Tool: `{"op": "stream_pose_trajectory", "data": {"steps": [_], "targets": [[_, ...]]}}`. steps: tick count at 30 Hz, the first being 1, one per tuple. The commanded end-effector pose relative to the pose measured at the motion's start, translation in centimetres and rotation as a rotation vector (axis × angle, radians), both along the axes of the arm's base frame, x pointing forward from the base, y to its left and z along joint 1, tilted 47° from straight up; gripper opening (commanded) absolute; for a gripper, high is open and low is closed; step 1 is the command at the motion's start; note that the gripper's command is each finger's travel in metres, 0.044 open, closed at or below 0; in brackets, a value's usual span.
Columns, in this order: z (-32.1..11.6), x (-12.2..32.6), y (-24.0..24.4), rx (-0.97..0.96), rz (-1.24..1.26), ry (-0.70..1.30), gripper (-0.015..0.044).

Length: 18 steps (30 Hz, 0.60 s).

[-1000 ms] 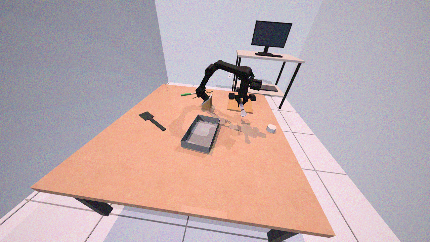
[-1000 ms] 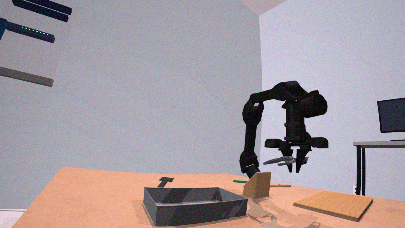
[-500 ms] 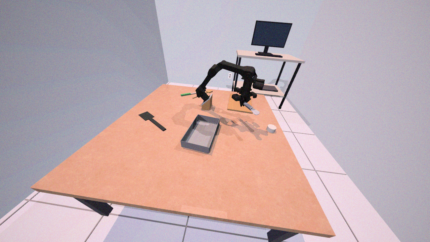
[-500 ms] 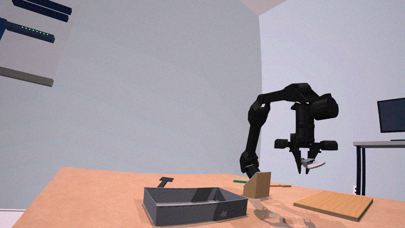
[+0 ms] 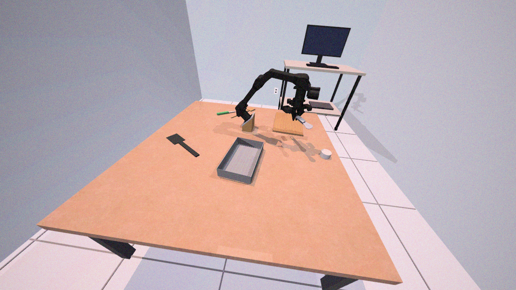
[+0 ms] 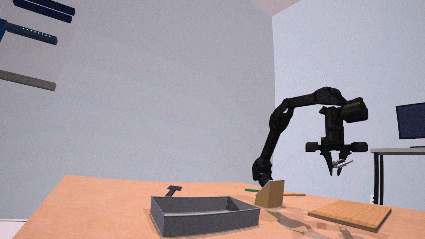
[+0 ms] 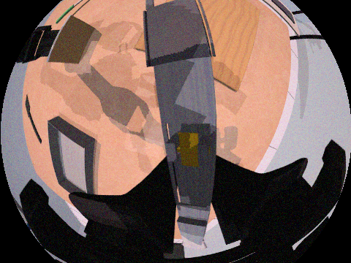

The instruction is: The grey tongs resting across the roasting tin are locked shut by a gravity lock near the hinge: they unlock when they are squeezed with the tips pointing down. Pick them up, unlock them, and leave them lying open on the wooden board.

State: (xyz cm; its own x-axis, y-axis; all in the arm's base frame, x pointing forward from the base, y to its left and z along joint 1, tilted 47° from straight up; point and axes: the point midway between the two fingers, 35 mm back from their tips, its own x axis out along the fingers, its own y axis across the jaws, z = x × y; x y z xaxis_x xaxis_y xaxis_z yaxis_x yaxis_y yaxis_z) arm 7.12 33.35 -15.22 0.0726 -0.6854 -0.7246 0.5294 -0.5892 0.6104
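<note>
Tongs Held Aloft, Near the Wooden Board

You have the grey tongs [image 5: 306, 124] [image 6: 344, 163] [image 7: 186, 91] gripped between the fingers of your gripper [image 5: 294, 118] [image 6: 334, 174] [image 7: 186, 155], which points down with its fingers narrowed onto them. The tongs are raised off the table [image 5: 162, 201] [image 6: 89, 201] [image 7: 272, 91], and you see them lying across the grip, closer to level than upright; their tips do not point straight down. You cannot tell from these views whether the lock is released.

The wooden board [image 5: 286, 127] [image 6: 350, 212] [image 7: 238, 36] lies flat on the table, below the height of the tongs, and you have not laid them on it. Your roasting tin [image 5: 234, 176] [image 6: 208, 221] [image 7: 91, 161] stands apart from the board, with the tongs away from it.

You also have a slant-topped block [image 5: 248, 126] [image 6: 269, 194] [image 7: 73, 40] beside the arm's base, and a black spatula [image 5: 188, 147] [image 6: 172, 190] [image 7: 31, 118] lies on the opposite side of the tin from the small white cylinder [image 5: 325, 154].
</note>
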Motion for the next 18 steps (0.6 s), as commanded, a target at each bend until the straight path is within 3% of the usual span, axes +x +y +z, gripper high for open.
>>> {"op": "stream_pose_trajectory", "data": {"steps": [1, 18], "targets": [[-0.1, -2.6, 0.6, 0.015, -0.036, -0.029, -0.0150], [-0.3, -15.7, 0.3, 0.035, -0.207, -0.167, -0.0150]]}}
